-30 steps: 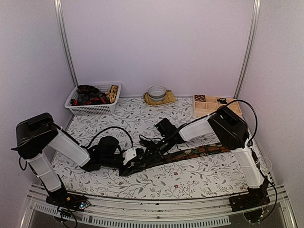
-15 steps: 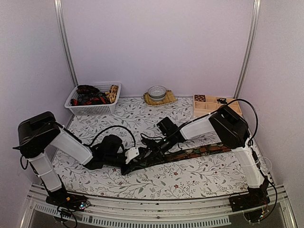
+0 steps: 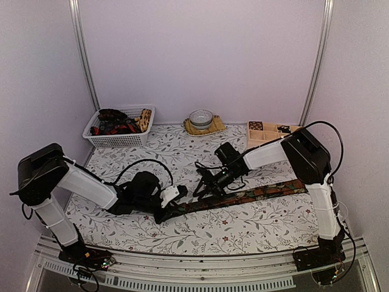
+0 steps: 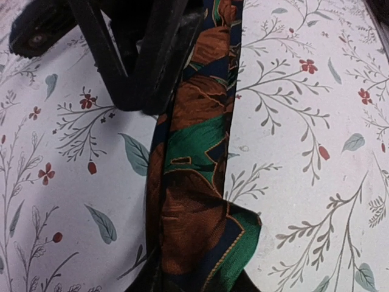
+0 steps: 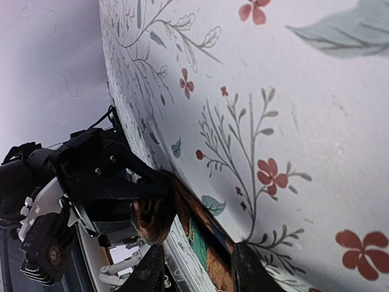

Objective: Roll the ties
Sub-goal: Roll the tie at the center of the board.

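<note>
A dark tie [image 3: 243, 196] with brown and green patterns lies stretched across the floral tablecloth, from the centre-left toward the right edge. My left gripper [image 3: 165, 204] is shut on its folded near end [image 4: 200, 243], low on the cloth. The fold bulges up between the jaws in the left wrist view. My right gripper [image 3: 202, 187] hovers just beyond, jaws open, its black fingers [image 4: 115, 67] standing beside the tie. In the right wrist view the tie [image 5: 209, 255] passes between the spread fingertips [image 5: 146, 274], untouched, with the left gripper's curled end [image 5: 149, 219] ahead.
A white basket [image 3: 120, 141] holding more ties [image 3: 115, 121] stands at the back left. At the back centre is a bowl [image 3: 200, 118] on a mat. A wooden compartment box [image 3: 267, 135] sits at the back right.
My right gripper has opened and pulled back to the right, off the tie. My left gripper has stayed on the tie's folded end and barely moved.
</note>
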You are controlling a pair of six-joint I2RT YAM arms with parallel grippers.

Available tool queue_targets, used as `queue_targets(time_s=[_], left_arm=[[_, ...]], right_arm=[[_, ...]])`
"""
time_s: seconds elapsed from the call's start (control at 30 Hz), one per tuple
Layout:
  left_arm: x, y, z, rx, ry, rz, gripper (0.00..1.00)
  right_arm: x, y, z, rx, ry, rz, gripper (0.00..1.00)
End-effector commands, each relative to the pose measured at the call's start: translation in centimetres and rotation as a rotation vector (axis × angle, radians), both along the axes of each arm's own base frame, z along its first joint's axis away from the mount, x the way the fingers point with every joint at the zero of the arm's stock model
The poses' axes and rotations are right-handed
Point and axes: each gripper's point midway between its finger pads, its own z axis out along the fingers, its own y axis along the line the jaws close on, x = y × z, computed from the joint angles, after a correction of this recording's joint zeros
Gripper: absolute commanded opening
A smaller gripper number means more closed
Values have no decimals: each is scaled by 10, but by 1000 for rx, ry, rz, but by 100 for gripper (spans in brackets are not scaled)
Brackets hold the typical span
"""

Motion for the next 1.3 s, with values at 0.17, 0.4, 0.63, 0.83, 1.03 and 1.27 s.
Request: queue_targets(time_s=[0.17, 0.4, 0.63, 0.83, 1.03, 1.27], left_arm=[[-5, 1, -4, 51, 65, 21, 24], [-8, -1, -8, 62, 89, 9, 24], [-8, -1, -10, 68, 103, 16, 24], [-10, -1, -12, 71, 113, 13, 24], [-11, -2, -10, 69, 118, 10, 25], [-10, -4, -8, 81, 134, 13, 25]], right_arm=[[11, -27, 75, -75, -346, -37, 38], [22, -62, 59, -330, -681, 82, 43], [7, -79, 38, -528, -772, 130, 43], [-4, -92, 24, -635, -820, 191, 43], [1, -112, 10, -783, -846, 206, 37], [-3, -135, -6, -883, -844, 245, 25]])
